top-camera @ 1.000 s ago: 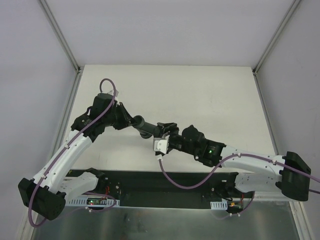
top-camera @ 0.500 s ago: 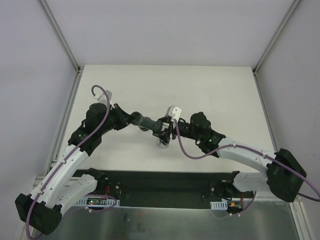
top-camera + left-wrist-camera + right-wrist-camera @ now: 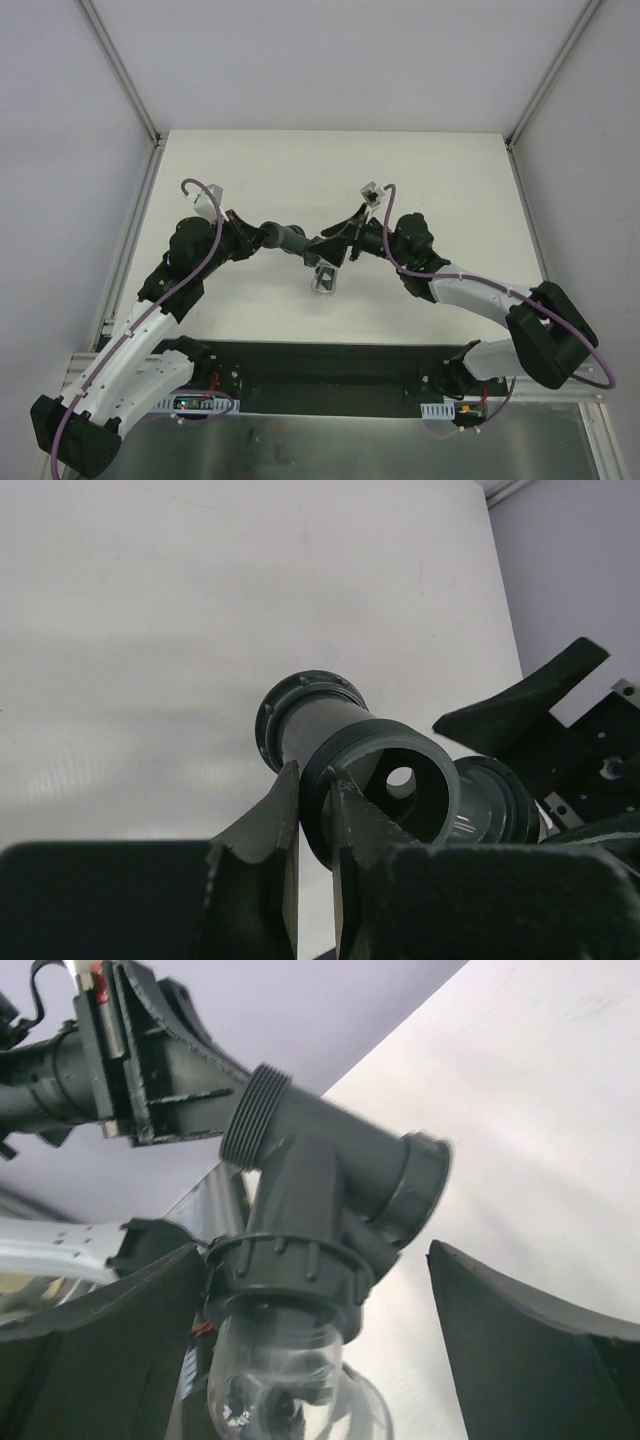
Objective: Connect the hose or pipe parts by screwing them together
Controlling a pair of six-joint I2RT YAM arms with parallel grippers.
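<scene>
Near the middle of the overhead frame, my left gripper [image 3: 266,236] is clamped on the rim of the grey pipe fitting [image 3: 298,242], holding it aloft so the clear connector [image 3: 324,279] hangs from its lower socket. My right gripper [image 3: 343,246] stands spread wide either side of it (ready, I'd guess, to close for a twist).

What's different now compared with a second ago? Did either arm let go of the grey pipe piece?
The right gripper twisted its wrist about a quarter turn, its camera swinging from the near side to the far side, then opened and let go. Its fingers now flank the clear connector without touching. The left gripper stayed shut on the grey pipe fitting, which hardly moved.
</scene>
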